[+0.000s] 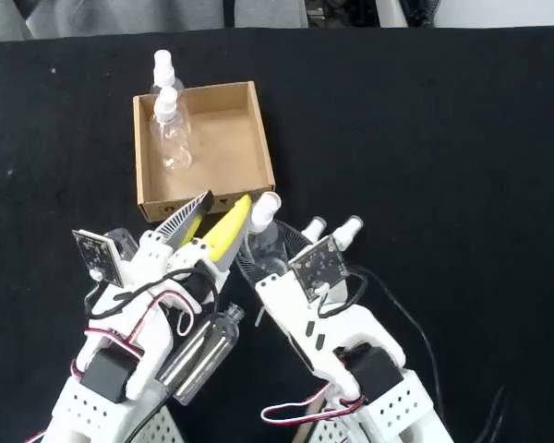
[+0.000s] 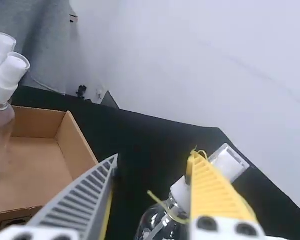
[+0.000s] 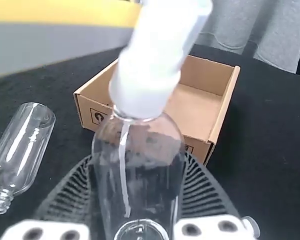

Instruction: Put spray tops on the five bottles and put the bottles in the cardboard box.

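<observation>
Clear plastic bottle (image 3: 137,170), one item, clamped by its body between the black ribbed jaws of your right gripper (image 1: 263,257). A white spray top (image 1: 264,209) sits on its neck; whether it is threaded home cannot be told.

Long axis: runs out from the right gripper's palm past its fingertips, top end leading and tilted up, aimed at the cardboard box (image 1: 263,138) just ahead.

Left gripper (image 1: 227,205): fingers spread, nothing held. The top appears to lie against the outer side of its yellow finger, not in the gap.

Risk: if you close or swing the left fingers from here, you will likely shove the top sideways. That would cock it on the neck or twist the bottle in the right grip.
</observation>
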Available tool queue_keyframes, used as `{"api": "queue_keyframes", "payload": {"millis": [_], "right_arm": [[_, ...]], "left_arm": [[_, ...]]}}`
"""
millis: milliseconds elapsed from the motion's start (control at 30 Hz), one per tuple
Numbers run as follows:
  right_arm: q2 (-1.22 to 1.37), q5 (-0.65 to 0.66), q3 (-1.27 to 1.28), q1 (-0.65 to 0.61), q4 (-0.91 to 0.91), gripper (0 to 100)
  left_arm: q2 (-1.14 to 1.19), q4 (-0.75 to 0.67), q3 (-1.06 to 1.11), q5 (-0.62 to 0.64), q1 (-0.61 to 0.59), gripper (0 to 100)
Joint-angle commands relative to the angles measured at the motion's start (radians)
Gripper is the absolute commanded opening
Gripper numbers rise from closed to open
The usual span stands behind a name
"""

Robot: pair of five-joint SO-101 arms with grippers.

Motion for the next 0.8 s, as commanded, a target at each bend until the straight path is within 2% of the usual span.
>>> {"api": "queue_keyframes", "payload": {"millis": [0, 200, 467, 767], "right_arm": [[-0.102, -0.009, -0.010, 0.012, -0.023, 4.0], [-0.102, -0.011, -0.010, 0.054, -0.028, 3.8], [-0.102, -0.011, -0.010, 0.054, -0.023, 3.9], [-0.097, -0.011, -0.010, 0.055, -0.021, 3.7]], "left_arm": [[0.005, 0.005, -0.015, -0.014, 0.031, 21], [0.005, 0.068, -0.024, -0.029, 0.119, 21], [0.003, 0.069, -0.048, -0.035, 0.119, 21], [0.003, 0.072, -0.134, 0.028, -0.027, 21]]}}
